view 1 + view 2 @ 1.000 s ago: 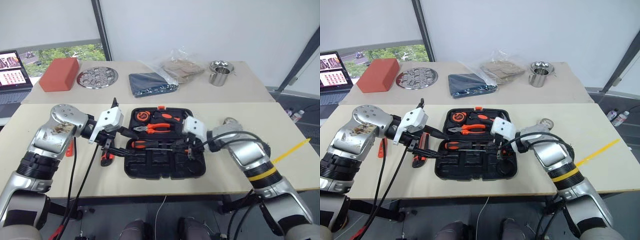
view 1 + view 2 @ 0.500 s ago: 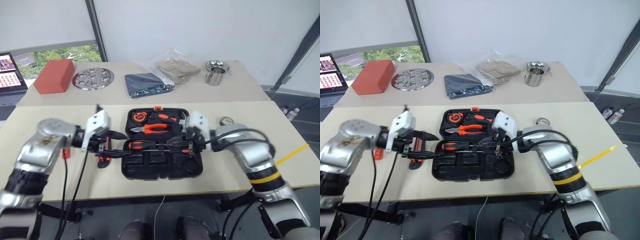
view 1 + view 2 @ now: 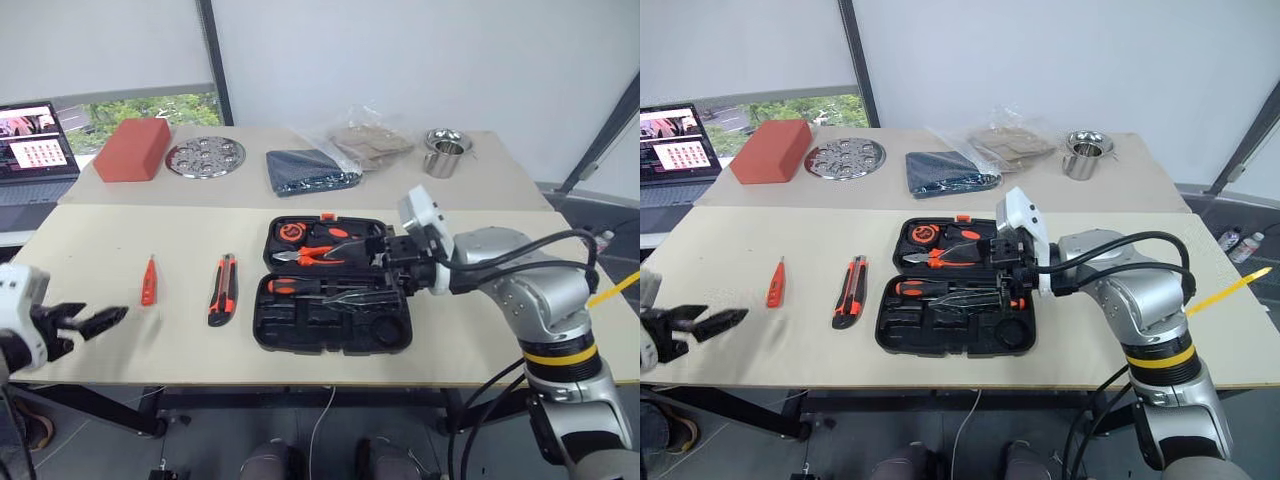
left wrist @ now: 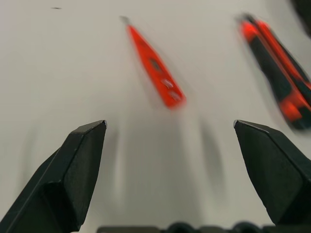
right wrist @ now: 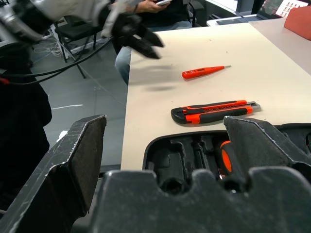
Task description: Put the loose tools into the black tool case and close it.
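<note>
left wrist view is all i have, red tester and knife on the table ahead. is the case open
observer: yes, the black tool case lies open on the table, on the far side of the utility knife from the red tester.
operator: anything in it yet
observer: an orange-and-black screwdriver lies in its front half.
operator: where's the right gripper
observer: the right gripper is open over the case's right side, holding nothing.

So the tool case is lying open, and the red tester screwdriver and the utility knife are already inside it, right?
Not quite. The black tool case is open, but the red tester screwdriver and the utility knife lie on the table to the case's left, outside it. The left eye view shows this.
</note>
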Controlling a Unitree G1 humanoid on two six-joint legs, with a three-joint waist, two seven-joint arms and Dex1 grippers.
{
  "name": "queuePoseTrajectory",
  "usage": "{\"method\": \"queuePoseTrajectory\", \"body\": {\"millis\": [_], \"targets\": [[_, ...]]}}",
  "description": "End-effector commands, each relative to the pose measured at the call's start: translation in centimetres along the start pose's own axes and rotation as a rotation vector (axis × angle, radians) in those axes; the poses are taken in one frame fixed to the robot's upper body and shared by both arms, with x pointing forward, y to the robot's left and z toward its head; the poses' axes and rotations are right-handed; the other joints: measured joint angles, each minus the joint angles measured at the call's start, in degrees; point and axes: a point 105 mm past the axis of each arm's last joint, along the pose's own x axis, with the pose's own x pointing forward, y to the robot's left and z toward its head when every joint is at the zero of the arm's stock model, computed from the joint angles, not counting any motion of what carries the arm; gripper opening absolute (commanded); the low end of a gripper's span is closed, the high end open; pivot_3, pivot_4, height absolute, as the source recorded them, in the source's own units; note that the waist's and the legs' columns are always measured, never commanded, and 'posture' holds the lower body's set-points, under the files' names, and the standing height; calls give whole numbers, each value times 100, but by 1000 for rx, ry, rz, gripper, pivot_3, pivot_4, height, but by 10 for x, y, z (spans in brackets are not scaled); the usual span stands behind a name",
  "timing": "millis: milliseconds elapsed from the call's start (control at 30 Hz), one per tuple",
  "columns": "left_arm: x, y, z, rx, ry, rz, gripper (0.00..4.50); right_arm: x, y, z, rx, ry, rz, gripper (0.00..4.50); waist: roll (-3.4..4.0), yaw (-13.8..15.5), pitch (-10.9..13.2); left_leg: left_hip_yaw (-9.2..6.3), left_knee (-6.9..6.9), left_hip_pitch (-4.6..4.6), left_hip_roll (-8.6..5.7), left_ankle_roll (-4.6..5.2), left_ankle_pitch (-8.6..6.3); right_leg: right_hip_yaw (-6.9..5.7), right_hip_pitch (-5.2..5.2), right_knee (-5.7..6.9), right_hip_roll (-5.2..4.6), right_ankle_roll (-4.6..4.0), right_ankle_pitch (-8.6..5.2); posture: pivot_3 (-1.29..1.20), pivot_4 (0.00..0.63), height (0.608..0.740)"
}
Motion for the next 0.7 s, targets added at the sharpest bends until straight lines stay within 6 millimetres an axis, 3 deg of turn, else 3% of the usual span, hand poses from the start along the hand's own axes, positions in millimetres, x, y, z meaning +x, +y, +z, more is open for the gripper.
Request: {"method": "queuePoseTrajectory", "body": {"millis": [33, 267, 367, 500, 567, 633, 667, 700], "targets": [[25, 17, 4, -84, 79, 148, 4500, 0, 7, 6, -69, -17, -16, 4477, -13, -16, -5, 1, -6, 0, -1, 1, 1, 0, -3, 3, 1, -1, 0, 0, 150, 734], [63, 15, -6, -72, 209, 169, 4500, 0, 13, 2, -66, -14, -38, 4477, -27, -147, -11, 14, -48, 1, 7, 39, 36, -8, -9, 3, 30, 2, -5, 0, 150, 734], [71, 18, -12, -69, 243, 174, 3807, -2, 15, 0, -59, -10, -49, 4500, -27, -140, -12, 16, -52, 12, 7, 35, 37, -6, -8, -4, 30, 2, -16, 0, 150, 734], [74, 20, -13, -72, 255, 169, 2297, -5, 16, -3, -51, 1, -68, 4500, -27, -128, -12, 17, -52, 26, 4, -4, 24, 0, -3, 1, 16, 1, -23, 0, 150, 734], [75, 17, -1, -36, 219, 125, 1500, -8, 16, -8, -37, 23, -84, 4500, -27, -115, -12, 17, -51, 31, 2, -15, 18, 2, -1, 5, 8, 2, -23, 0, 150, 734], [73, 7, 25, 92, 128, 18, 759, -12, 17, -11, -20, 43, -93, 4500, -28, -97, -12, 17, -50, 30, 2, -16, 17, 1, 0, 5, 6, 2, -23, 0, 150, 734], [69, 1, 41, 122, 86, -44, 465, -15, 19, -13, -10, 52, -95, 4500, -30, -78, -10, 17, -49, 27, 1, -16, 17, 0, -3, 5, 4, 0, -22, 0, 150, 734], [65, -6, 55, 147, 47, -103, 443, -18, 21, -13, 0, 59, -97, 4500, -40, -60, -8, 17, -47, 22, 1, -16, 17, -2, -7, 5, 3, -2, -20, 0, 150, 734]]}}
